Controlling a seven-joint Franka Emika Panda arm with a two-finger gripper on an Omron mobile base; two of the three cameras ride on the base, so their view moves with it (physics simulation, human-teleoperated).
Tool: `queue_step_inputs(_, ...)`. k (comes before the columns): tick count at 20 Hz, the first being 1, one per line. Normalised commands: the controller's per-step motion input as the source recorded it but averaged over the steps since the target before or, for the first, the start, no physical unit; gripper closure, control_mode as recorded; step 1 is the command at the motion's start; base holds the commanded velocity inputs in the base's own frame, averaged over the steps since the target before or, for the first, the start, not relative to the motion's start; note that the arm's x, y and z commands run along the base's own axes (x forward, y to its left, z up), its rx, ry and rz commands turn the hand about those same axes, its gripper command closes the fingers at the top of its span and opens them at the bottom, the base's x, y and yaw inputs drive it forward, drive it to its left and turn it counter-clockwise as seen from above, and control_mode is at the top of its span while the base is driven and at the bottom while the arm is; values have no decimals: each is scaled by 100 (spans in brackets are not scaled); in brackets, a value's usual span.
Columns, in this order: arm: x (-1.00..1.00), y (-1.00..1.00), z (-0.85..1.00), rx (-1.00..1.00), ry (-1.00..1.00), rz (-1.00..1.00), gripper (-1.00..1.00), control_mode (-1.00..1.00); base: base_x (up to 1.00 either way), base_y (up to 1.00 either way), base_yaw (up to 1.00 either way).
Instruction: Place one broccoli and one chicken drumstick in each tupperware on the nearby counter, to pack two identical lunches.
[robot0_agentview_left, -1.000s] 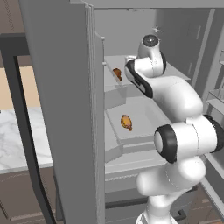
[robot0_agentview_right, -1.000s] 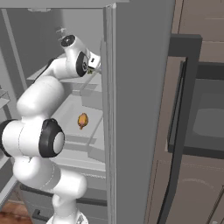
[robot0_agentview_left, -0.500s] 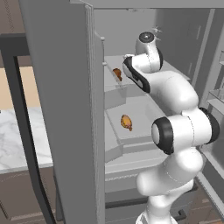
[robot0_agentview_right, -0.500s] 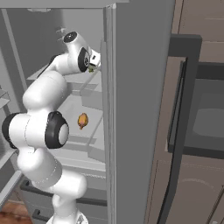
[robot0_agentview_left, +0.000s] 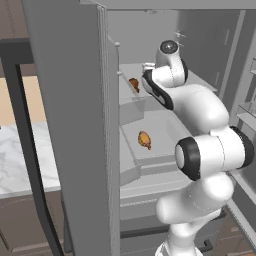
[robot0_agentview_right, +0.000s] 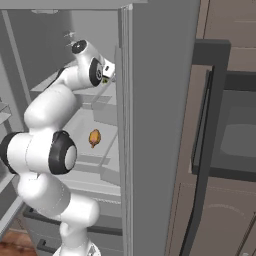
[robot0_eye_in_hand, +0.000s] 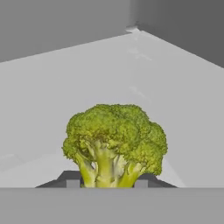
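Fetching step in hand: first broccoli pick from open grey fridge (robot0_agentview_left: 75, 125).

Left base view, left to right: white marble counter (robot0_agentview_left: 20, 160) at far left, beyond door; darker brown chicken drumstick (robot0_agentview_left: 134, 84) on upper shelf; golden-orange chicken drumstick (robot0_agentview_left: 144, 140) on shelf below.

Hand view: bumpy green broccoli floret (robot0_eye_in_hand: 114, 144) upright on pale grey shelf (robot0_eye_in_hand: 175, 96), stalk between dark finger tips of gripper (robot0_eye_in_hand: 107, 183). Jaws drawn in about stalk; firm grasp probable, contact itself not discernible.

Next move, by judgement: lift clear of shelf, withdraw from fridge, carry toward tupperware on counter.
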Motion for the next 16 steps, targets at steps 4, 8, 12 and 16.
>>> queue_step_inputs(4, -53, -16, 3, 5, -9, 0, 100, -100, 0, 0, 0)
queue_step_inputs(8, -92, -5, 31, 1, 0, 0, 100, -100, 0, 0, 0)
queue_step_inputs(12, -78, 6, 43, 0, 6, 0, 100, -100, 0, 0, 0)
queue_step_inputs(16, -95, 24, 31, 0, 3, 1, 100, -100, 0, 0, 0)
